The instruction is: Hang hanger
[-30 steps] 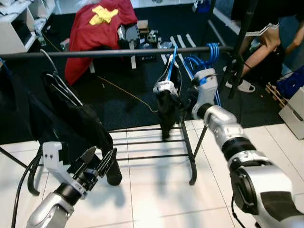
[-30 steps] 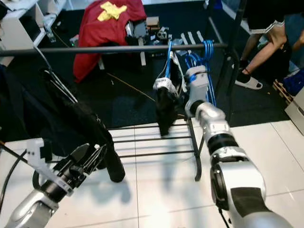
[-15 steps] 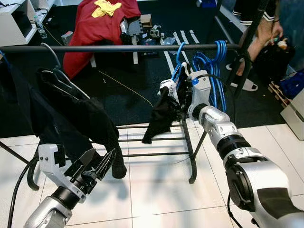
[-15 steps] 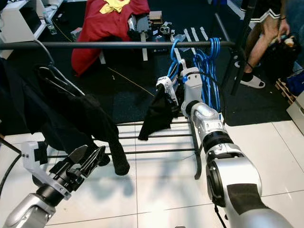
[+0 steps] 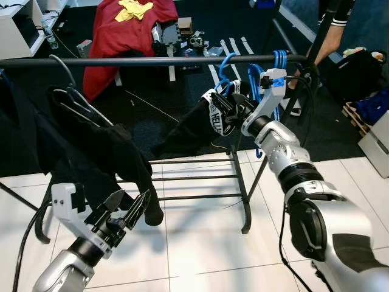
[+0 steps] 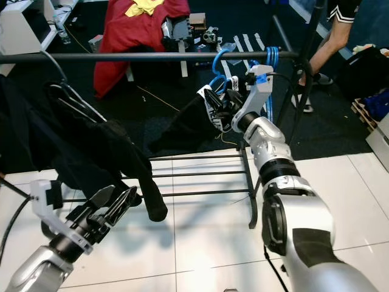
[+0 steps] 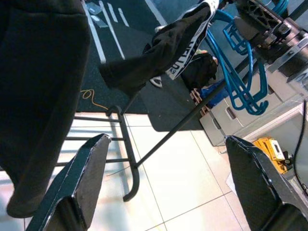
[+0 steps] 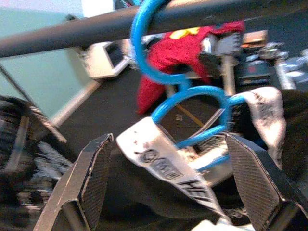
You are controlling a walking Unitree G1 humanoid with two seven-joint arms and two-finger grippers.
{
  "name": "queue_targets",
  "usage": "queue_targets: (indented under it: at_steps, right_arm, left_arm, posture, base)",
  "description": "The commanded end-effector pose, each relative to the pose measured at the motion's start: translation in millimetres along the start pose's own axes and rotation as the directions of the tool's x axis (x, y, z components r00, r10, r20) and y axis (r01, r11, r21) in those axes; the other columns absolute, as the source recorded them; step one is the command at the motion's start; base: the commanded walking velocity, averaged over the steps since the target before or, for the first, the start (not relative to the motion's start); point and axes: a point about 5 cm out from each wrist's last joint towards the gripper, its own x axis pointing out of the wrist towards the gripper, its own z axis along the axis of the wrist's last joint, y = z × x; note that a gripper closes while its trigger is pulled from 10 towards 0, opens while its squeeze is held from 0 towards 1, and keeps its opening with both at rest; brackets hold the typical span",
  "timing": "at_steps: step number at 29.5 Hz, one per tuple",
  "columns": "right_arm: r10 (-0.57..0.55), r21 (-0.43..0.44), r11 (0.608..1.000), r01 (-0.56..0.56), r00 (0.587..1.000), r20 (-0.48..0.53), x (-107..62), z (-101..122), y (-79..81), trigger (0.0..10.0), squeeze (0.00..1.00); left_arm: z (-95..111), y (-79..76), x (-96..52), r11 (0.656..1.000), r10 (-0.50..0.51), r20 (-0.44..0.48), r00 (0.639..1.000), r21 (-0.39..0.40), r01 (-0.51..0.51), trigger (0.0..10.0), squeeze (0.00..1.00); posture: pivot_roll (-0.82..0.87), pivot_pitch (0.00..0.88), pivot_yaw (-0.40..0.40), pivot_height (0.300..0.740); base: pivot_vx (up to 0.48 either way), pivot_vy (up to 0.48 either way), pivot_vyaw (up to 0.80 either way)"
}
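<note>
A blue hanger [image 8: 144,43] carries a black garment with a white lettered waistband [image 5: 194,125]. Its hook curls over the dark rail [image 5: 121,61] of the clothes rack. My right gripper [image 5: 234,108] is just under the rail at the hanger's neck. It is open, with its fingers [image 8: 91,183] spread wide on either side of the hanger and waistband. The garment trails out to the left. My left gripper [image 5: 124,213] hangs low at the left over the white tiles, open and holding nothing.
Several empty blue hangers [image 5: 276,67] hang at the rail's right end. Black clothes [image 5: 91,146] on wire hangers hang at the left. The rack's lower bars [image 5: 194,179] cross below. A person's leg [image 5: 331,36], a red cloth [image 5: 130,30] and a white box [image 5: 377,143] lie beyond.
My right gripper has risen toward the rail, and the black garment has swung up and out to the left. The left arm has hardly moved.
</note>
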Motion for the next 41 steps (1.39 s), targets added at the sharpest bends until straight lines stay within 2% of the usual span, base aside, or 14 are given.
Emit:
queue_targets:
  at_steps: [1, 6, 8, 13, 16, 18, 19, 21, 23, 31, 34, 37, 41]
  right_arm:
    - [-0.012, -0.027, 1.0, 0.011, 1.0, -0.007, -0.8, 0, -1.6, 10.0, 0.0]
    - [0.037, 0.016, 0.999, -0.038, 0.999, 0.008, -0.3, -1, 3.3, 10.0, 0.0]
    - [0.083, 0.042, 0.996, -0.085, 0.996, 0.035, 2.8, 3, 10.2, 10.0, 0.0]
    - [0.107, 0.048, 0.993, -0.109, 0.993, 0.046, 5.8, 7, 15.4, 10.0, 0.0]
    - [0.096, -0.003, 0.995, -0.096, 0.995, -0.007, 8.5, 2, 19.4, 10.0, 0.0]
    - [0.044, -0.105, 0.993, -0.053, 0.995, -0.089, 10.0, -8, 21.3, 10.0, 0.0]
    - [0.044, -0.105, 0.993, -0.053, 0.995, -0.089, 10.0, -8, 21.3, 10.0, 0.0]
    - [0.033, -0.165, 0.985, -0.053, 0.991, -0.126, 11.0, -15, 25.4, 10.0, 0.0]
    - [0.038, -0.166, 0.984, -0.061, 0.99, -0.139, 12.7, -20, 31.1, 10.0, 0.0]
    - [0.035, -0.147, 0.988, -0.057, 0.989, -0.147, 14.1, -23, 35.2, 10.0, 0.0]
    - [0.027, -0.132, 0.99, -0.049, 0.985, -0.168, 17.6, -29, 42.8, 10.0, 0.0]
    - [-0.017, -0.169, 0.985, -0.017, 0.98, -0.198, 17.9, -34, 42.7, 10.0, 0.0]
    - [-0.138, -0.243, 0.967, 0.076, 0.958, -0.25, 17.2, -43, 39.3, 10.0, 0.0]
  left_arm:
    - [-7, 1.6, -0.9, 1.0, 0.003, -0.025, 1.0, -0.02, -0.003, 10.0, 0.0]
    - [-7, 0.9, 2.0, 1.0, -0.005, -0.021, 1.0, -0.028, 0.004, 10.0, 0.0]
    - [-7, 0.8, 3.5, 1.0, -0.009, -0.021, 1.0, -0.029, 0.008, 10.0, 0.0]
    - [-7, 0.8, 4.9, 0.999, -0.011, -0.02, 1.0, -0.031, 0.011, 10.0, 0.0]
    - [-7, 0.9, 6.3, 0.999, -0.013, -0.017, 1.0, -0.032, 0.012, 10.0, 0.0]
    - [-7, 0.9, 7.1, 0.999, -0.014, -0.015, 1.0, -0.032, 0.014, 10.0, 0.0]
    - [-7, 0.9, 7.1, 0.999, -0.014, -0.015, 1.0, -0.032, 0.014, 10.0, 0.0]
    - [-7, 0.9, 7.9, 0.999, -0.016, -0.014, 1.0, -0.033, 0.016, 10.0, 0.0]
    - [-7, 0.8, 8.8, 0.999, -0.019, -0.014, 1.0, -0.033, 0.018, 10.0, 0.0]
    - [-7, 0.3, 9.8, 0.999, -0.022, -0.014, 1.0, -0.033, 0.022, 10.0, 0.0]
    - [-8, -0.6, 11.1, 0.999, -0.026, -0.012, 1.0, -0.034, 0.025, 10.0, 0.0]
    - [-8, -1.4, 11.4, 0.999, -0.027, -0.012, 1.0, -0.034, 0.026, 10.0, 0.0]
    - [-9, -2.7, 11.4, 0.999, -0.027, -0.009, 1.0, -0.037, 0.027, 10.0, 0.0]
  posture:
    - [0.03, 0.198, 0.01, 0.74]
    - [0.02, 0.196, 0.009, 0.74]
    - [0.02, 0.194, 0.007, 0.74]
    - [0.02, 0.193, 0.003, 0.74]
    - [0.02, 0.193, -0.001, 0.74]
    - [0.02, 0.193, -0.002, 0.74]
    - [0.02, 0.193, -0.002, 0.74]
    - [0.02, 0.192, -0.003, 0.74]
    - [0.02, 0.191, -0.003, 0.74]
    - [0.02, 0.188, -0.006, 0.74]
    - [0.02, 0.186, -0.008, 0.74]
    - [0.03, 0.186, -0.013, 0.74]
    - [0.03, 0.186, -0.018, 0.74]
  base:
    - [0.0, 0.0, 0.0]
    - [0.0, 0.0, 0.0]
    - [0.0, 0.0, 0.0]
    - [0.0, 0.0, 0.0]
    - [0.0, 0.0, 0.0]
    - [0.0, 0.0, 0.0]
    - [0.0, 0.0, 0.0]
    - [0.0, 0.0, 0.0]
    - [0.0, 0.0, 0.0]
    - [0.0, 0.0, 0.0]
    - [0.0, 0.0, 0.0]
    - [0.0, 0.0, 0.0]
    - [0.0, 0.0, 0.0]
